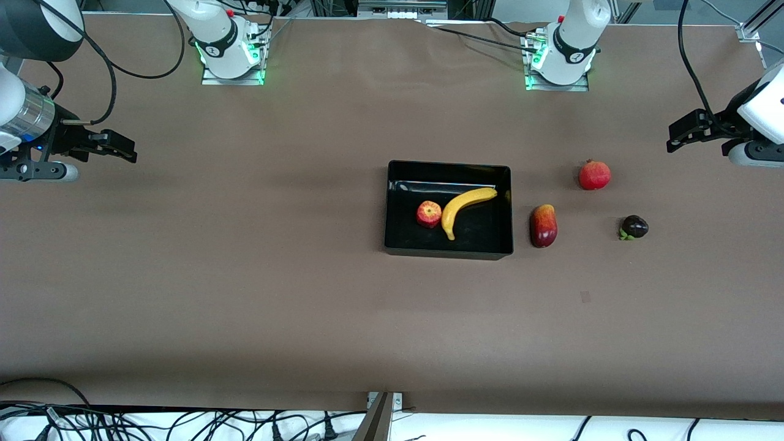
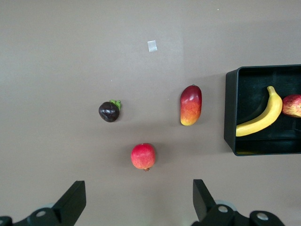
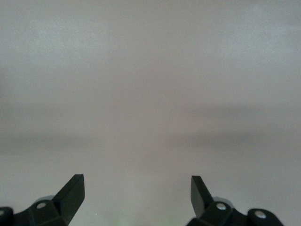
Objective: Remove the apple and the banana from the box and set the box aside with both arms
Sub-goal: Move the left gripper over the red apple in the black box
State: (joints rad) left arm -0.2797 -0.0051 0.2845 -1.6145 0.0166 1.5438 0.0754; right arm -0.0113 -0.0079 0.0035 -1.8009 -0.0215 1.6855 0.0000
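The black box (image 1: 447, 248) stands mid-table. The yellow banana (image 1: 465, 205) and the small red apple (image 1: 429, 214) lie inside it, side by side. My left gripper (image 1: 675, 138) is open and empty, raised over the table at the left arm's end. Its wrist view shows the open gripper (image 2: 138, 202), one end of the box (image 2: 230, 113), the banana (image 2: 263, 120) and the apple (image 2: 292, 105). My right gripper (image 1: 125, 150) is open and empty over bare table at the right arm's end. The right wrist view shows only that gripper (image 3: 137, 195) and table.
Outside the box, toward the left arm's end, lie an oblong dark-red fruit (image 1: 543, 225), a round red pomegranate (image 1: 594, 175) and a small dark purple fruit (image 1: 634, 227). They also show in the left wrist view: oblong fruit (image 2: 191, 105), pomegranate (image 2: 143, 156), purple fruit (image 2: 109, 111).
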